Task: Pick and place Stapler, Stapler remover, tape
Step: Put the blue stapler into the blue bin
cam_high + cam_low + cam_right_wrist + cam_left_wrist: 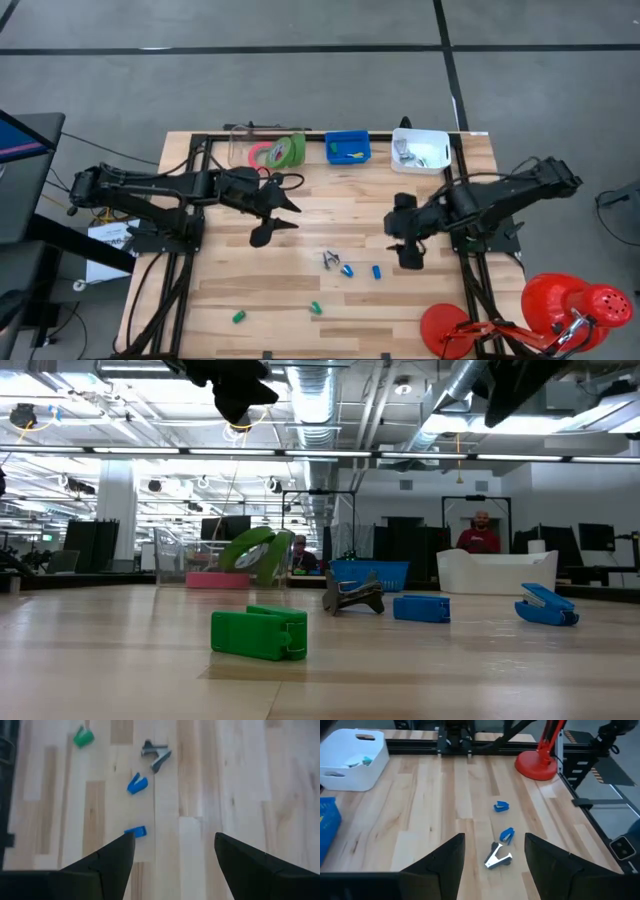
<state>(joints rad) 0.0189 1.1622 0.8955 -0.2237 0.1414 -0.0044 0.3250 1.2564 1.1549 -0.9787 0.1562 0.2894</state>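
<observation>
High and low views show tape (280, 152) in clear bin (240, 145); wrist views show both jaws open, empty.

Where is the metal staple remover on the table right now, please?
In the high view the staple remover lies on the bare wood near the table's middle, between both arms, just left of two small blue staplers.

Grey floor (300, 25) surrounds the wooden table (300, 295); ceiling ducts (320, 400) hang overhead.
</observation>
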